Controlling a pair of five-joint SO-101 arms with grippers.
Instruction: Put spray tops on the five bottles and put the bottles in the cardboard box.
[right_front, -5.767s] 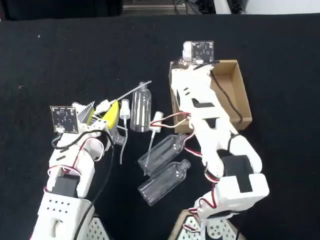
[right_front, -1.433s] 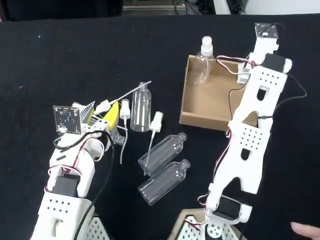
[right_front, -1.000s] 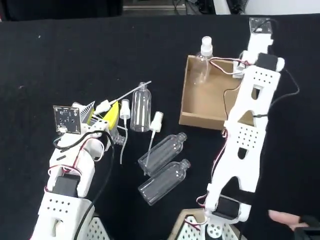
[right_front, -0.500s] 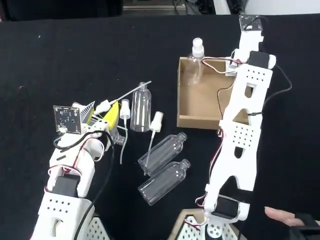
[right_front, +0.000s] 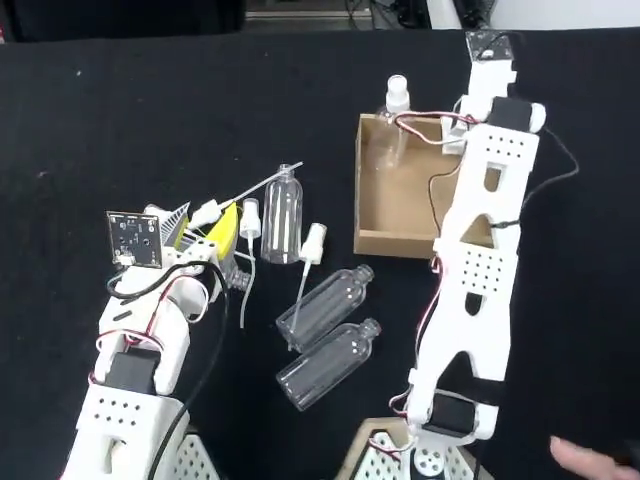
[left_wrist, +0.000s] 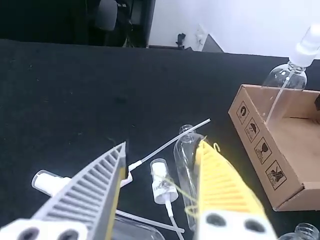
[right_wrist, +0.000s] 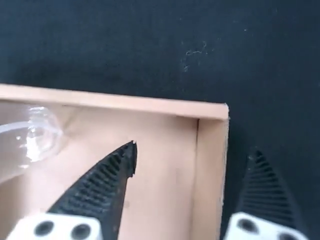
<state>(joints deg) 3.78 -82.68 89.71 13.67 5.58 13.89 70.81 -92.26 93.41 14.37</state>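
Note:
A cardboard box (right_front: 400, 200) stands at the back right, and one bottle with a spray top (right_front: 390, 120) stands in its far left corner. My right arm (right_front: 480, 200) lies stretched over the box's right side. My right gripper (right_wrist: 193, 149) is open astride the box wall (right_wrist: 212, 150) at a corner, one finger inside and one outside. Four capless bottles lie on the table: one (right_front: 283, 215) beside two loose spray tops (right_front: 250, 215) (right_front: 313, 240), one under my left gripper, and two (right_front: 325, 305) (right_front: 330, 365) nearer the front. My left gripper (left_wrist: 162, 145) is open and holds nothing, just short of a spray top (left_wrist: 161, 180).
Another spray top (left_wrist: 47, 181) lies beside the grey finger, and a long dip tube (left_wrist: 170, 142) runs across the table in front of the left gripper. Black cloth covers the table (right_front: 120, 110), with free room at the back left.
The right arm swung from the box's left side to its right side, then shifted left. The box and the bottle in it slid left with it. The left arm kept still.

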